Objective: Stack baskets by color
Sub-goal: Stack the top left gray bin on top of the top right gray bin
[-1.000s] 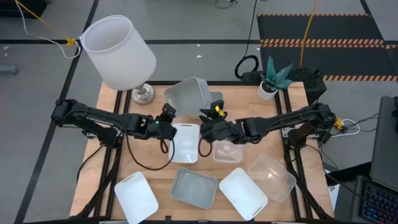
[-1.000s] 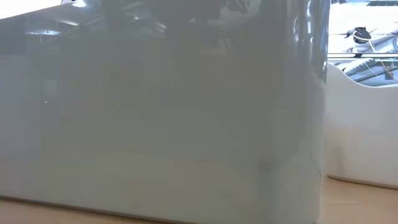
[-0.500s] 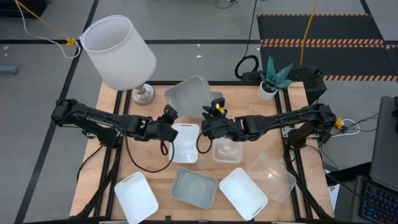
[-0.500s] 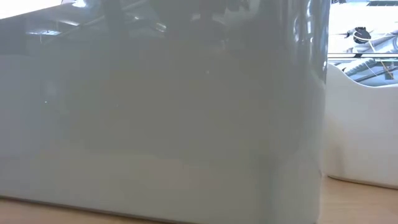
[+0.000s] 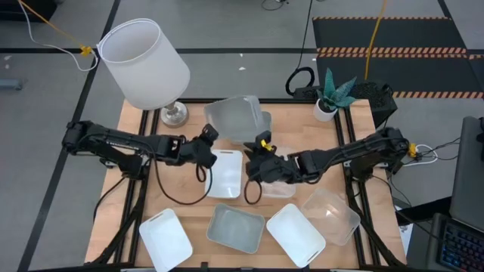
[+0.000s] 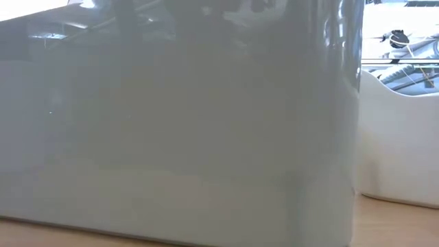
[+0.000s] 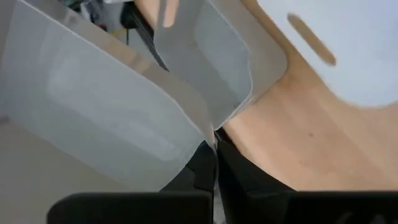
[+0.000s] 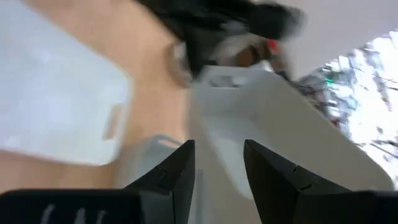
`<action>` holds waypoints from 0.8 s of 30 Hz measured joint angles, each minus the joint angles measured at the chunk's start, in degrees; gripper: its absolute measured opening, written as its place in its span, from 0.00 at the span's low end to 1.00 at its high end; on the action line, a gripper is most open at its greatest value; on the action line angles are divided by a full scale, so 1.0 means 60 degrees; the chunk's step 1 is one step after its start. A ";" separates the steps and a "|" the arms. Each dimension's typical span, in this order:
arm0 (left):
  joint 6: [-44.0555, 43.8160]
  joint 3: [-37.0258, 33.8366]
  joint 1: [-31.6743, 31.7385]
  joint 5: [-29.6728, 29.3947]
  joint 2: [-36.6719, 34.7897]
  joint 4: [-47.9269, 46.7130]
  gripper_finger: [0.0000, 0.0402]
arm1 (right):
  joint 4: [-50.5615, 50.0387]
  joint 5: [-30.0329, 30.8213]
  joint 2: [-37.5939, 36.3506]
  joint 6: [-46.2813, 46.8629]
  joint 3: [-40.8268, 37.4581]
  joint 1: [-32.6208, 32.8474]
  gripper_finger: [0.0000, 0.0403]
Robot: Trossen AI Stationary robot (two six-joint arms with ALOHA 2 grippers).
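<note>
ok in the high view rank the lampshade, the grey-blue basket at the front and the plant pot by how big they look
1. Lampshade: largest by a wide margin, though it stands taller and so nearer the overhead camera, which may inflate it.
2. Grey-blue basket at the table's front edge: clearly smaller.
3. Plant pot: smallest by far.

Left gripper point(image 5: 209, 134) jaws clamped tight; right gripper point(image 5: 259, 162) jaws parted.

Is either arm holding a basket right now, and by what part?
The left gripper pinches a grey-blue basket by its rim; the right gripper is open, holding nothing.
</note>
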 joint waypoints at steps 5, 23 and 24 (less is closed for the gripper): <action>0.1253 0.0000 0.0791 0.0699 0.0000 0.0325 0.02 | -0.1641 0.0002 -0.0508 0.1786 -0.0007 0.1123 0.32; 0.3882 0.1840 0.2917 0.3782 0.0824 0.0099 0.02 | -0.3154 -0.0034 -0.3909 0.4893 -0.2953 0.2254 0.32; 0.3985 0.2041 0.2972 0.3850 0.0956 -0.0043 0.02 | -0.2958 -0.0034 -0.4152 0.4896 -0.3212 0.2258 0.32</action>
